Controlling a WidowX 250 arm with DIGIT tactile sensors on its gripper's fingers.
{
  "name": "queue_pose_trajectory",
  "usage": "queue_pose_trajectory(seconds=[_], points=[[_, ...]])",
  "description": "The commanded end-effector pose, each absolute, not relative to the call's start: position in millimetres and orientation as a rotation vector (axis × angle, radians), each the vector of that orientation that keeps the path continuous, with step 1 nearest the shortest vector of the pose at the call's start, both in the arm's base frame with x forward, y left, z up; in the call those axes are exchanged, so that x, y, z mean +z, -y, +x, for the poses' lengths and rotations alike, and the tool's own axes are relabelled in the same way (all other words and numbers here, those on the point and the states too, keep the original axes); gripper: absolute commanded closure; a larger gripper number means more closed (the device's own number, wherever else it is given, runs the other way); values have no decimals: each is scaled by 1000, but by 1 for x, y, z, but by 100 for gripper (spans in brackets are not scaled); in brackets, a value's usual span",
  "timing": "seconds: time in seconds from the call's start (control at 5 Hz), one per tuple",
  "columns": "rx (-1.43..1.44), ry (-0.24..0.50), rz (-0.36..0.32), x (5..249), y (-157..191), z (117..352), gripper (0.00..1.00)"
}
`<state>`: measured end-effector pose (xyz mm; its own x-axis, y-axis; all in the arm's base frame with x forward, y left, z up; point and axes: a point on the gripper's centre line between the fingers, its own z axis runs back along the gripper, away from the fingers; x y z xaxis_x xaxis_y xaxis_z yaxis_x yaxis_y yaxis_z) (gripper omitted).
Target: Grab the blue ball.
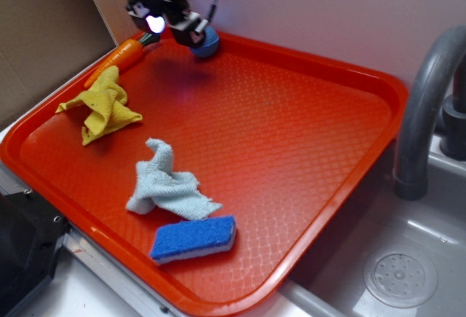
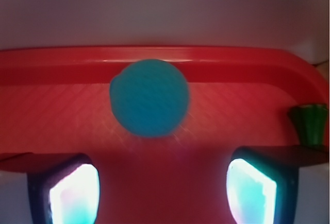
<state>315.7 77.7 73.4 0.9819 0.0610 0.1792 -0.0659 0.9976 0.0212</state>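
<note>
The blue ball (image 1: 207, 43) lies at the far edge of the orange tray (image 1: 306, 149), right up against the raised back rim, and the claw (image 1: 172, 27) hangs just beside it with its fingers spread and nothing between them. In the wrist view the ball (image 2: 149, 98) sits ahead of the two lit fingertips (image 2: 75, 193), roughly centred between them but a little toward the left one, and beyond their reach, so the step in hand looks like the final approach before closing. To do it well, the claw should move forward toward the rim until the ball's widest part lies between the pads, with a slight correction sideways so both pads meet it at once; a lopsided touch would likely roll it along the rim. The rim itself is the main constraint: it leaves little room behind the ball, so the fingertips should come low enough to straddle the ball's middle without driving into the tray wall or floor. The ribbed surface should give decent grip, so a gentle, steady squeeze ought to be enough. The toy carrot (image 1: 120, 57) lies near the claw's other side, its green top (image 2: 309, 123) showing at the right of the wrist view; the approach should keep clear of it. The yellow cloth (image 1: 100, 106) lies apart, the pale cloth (image 1: 167, 182) and blue sponge (image 1: 194, 238) close together.
</note>
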Motion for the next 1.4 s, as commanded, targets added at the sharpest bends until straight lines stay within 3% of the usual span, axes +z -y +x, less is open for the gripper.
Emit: queue_pose_trajectory(seconds=[0.0,0.4,0.6,1.2], points=[[96,262,-6,83,-94,329,0],[91,217,15,70,-87,345,0],[68,186,58,60,-70,353,0],[-8,125,86,45,-43,357,0]])
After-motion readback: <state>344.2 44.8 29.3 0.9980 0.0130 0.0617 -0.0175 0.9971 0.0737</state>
